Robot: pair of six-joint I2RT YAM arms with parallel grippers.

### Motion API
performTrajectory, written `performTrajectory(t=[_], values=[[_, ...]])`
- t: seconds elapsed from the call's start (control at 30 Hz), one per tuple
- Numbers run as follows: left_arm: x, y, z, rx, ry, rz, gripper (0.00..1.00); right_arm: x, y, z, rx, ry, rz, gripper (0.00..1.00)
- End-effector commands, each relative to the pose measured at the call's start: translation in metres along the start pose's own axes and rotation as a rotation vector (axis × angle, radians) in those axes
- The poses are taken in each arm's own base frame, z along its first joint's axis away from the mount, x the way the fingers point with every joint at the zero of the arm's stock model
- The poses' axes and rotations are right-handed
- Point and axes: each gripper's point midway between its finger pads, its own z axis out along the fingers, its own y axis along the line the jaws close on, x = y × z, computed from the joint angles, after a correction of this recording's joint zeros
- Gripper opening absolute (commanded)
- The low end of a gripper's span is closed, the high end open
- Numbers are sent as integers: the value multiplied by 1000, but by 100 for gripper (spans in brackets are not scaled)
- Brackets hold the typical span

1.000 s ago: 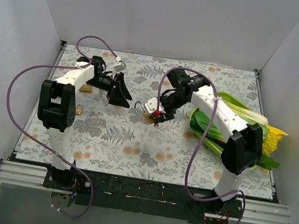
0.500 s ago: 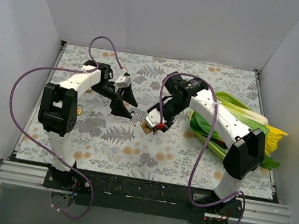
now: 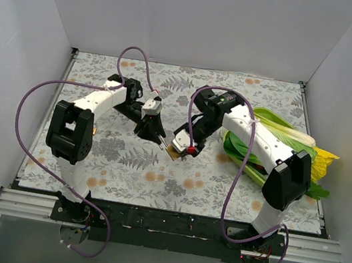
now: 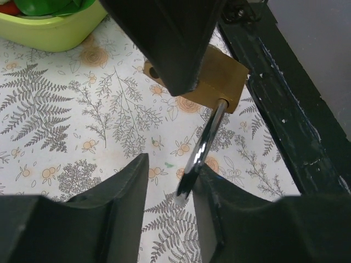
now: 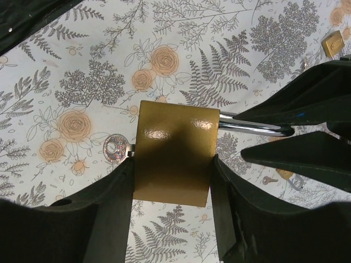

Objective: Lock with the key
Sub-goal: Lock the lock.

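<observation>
Leafy greens [image 3: 289, 132] fill a lime tray [image 4: 49, 34] on the fern-print cloth [image 3: 130, 164].

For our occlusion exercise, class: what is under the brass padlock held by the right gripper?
Mostly patterned tablecloth shows around the padlock in the right gripper. The patch directly beneath its body is covered, so unseen.

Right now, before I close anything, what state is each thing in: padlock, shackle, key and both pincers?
Brass padlock body: held between the right pincer's fingers.
Silver shackle: open, one leg in the body, the other hole empty.
Small silver key: inserted in the padlock's base.
Left pincer: open, a finger on either side of the shackle.
Right pincer: shut on the padlock body.
</observation>
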Motion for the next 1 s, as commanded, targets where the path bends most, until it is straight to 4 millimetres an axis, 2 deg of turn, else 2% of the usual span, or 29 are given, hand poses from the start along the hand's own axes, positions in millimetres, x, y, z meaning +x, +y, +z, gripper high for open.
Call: performTrajectory(t=[0.0, 0.17, 0.3, 0.37, 0.4, 0.5, 0.53, 0.57, 0.7, 0.73, 0.8, 0.83, 0.87, 0.93, 0.97], values=[[-18, -10, 0, 6, 16, 101, 30, -23, -15, -8, 40, -72, -60, 1], [-20, -20, 5, 23, 36, 159, 25, -24, -20, -7, 43, -83, -31, 1], [-21, -22, 8, 27, 32, 168, 36, -24, -22, -7, 47, -87, -24, 1], [-23, -23, 11, 32, 23, 169, 35, -25, -21, -7, 46, -90, -21, 1], [-23, -23, 11, 34, 23, 171, 33, -25, -22, -7, 47, -92, -22, 1], [-22, -25, 13, 42, 25, 164, 18, -26, -21, -7, 48, -93, -24, 1], [-19, -26, 14, 43, 26, 161, 8, -26, -20, -7, 48, -91, -20, 1], [-19, -26, 14, 42, 29, 169, 3, -26, -20, -7, 49, -91, -18, 1], [-31, -20, 12, 0, 5, 149, 0, -24, -23, -7, 67, -83, 27, 4], [-36, -16, 11, -20, -4, 130, 0, -21, -23, -8, 71, -71, 47, 18], [-40, -15, 7, -35, -29, 95, 0, -14, -24, -10, 94, -66, 119, 36], [-38, -12, 3, -51, -36, 75, 0, -15, -25, -14, 114, -77, 139, 59], [-36, -11, 1, -57, -44, 53, 0, -6, -20, -16, 125, -76, 206, 74], [-34, -6, -7, -80, -67, 9, 0, 2, -23, -22, 172, -59, 253, 90], [-34, -2, -9, -86, -84, -15, 0, 12, -22, -29, 195, -50, 295, 91]])
